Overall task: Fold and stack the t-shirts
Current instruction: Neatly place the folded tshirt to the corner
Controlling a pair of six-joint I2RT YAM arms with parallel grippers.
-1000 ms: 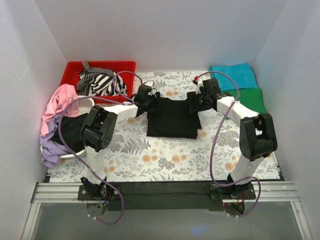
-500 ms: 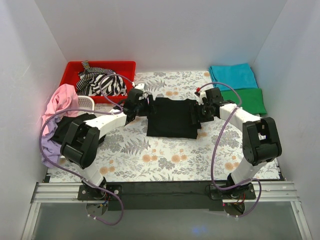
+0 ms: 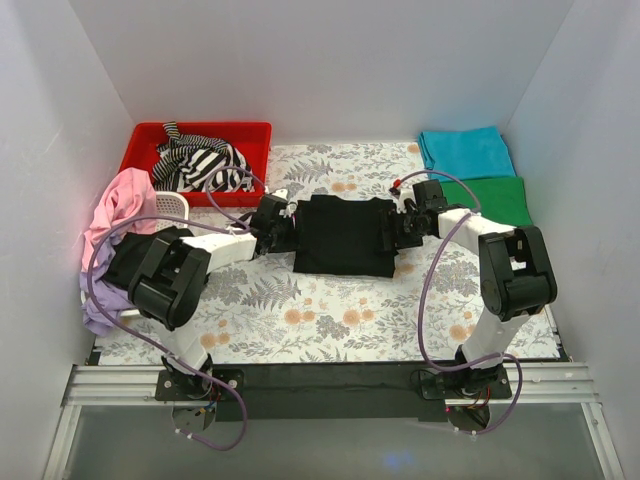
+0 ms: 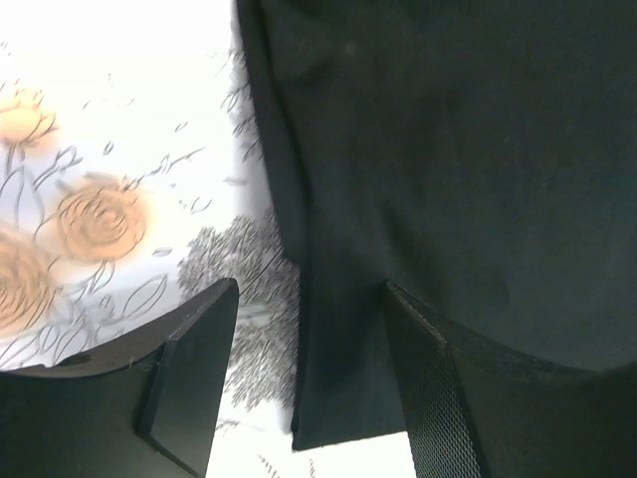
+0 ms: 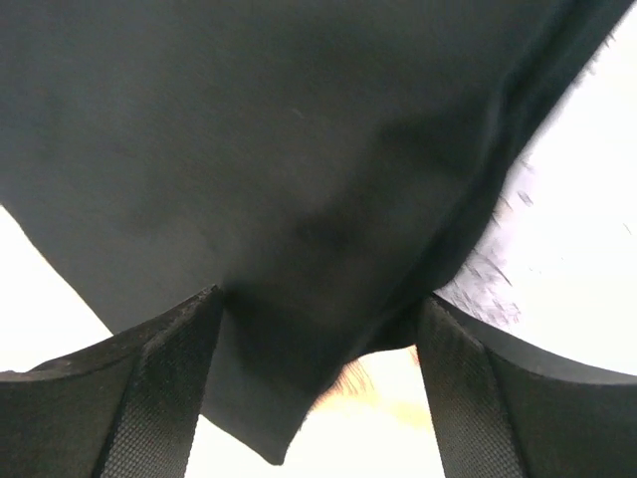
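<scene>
A black t-shirt [image 3: 343, 236] lies flat, partly folded, in the middle of the floral table. My left gripper [image 3: 284, 226] is low at its left edge, open. In the left wrist view the shirt's edge [image 4: 338, 378] lies between the left gripper's [image 4: 311, 286] spread fingers [image 4: 189, 378]. My right gripper [image 3: 393, 228] is at the shirt's right edge, open. In the right wrist view a corner of the black cloth [image 5: 279, 129] hangs between the right gripper's [image 5: 320, 295] fingers [image 5: 159, 388]. Folded teal [image 3: 465, 152] and green [image 3: 497, 198] tees lie at the back right.
A red bin [image 3: 145, 135] at the back left holds a striped tee [image 3: 200, 165]. A white basket [image 3: 172, 204] at the left carries pink [image 3: 120, 205], lilac [image 3: 100, 300] and black [image 3: 140, 262] cloth. White walls close in the table on three sides.
Both grippers moved from the shirt's far corners towards me along its sides and dropped lower. The right jaws opened wider. The shirt's top edge now lies flat.
</scene>
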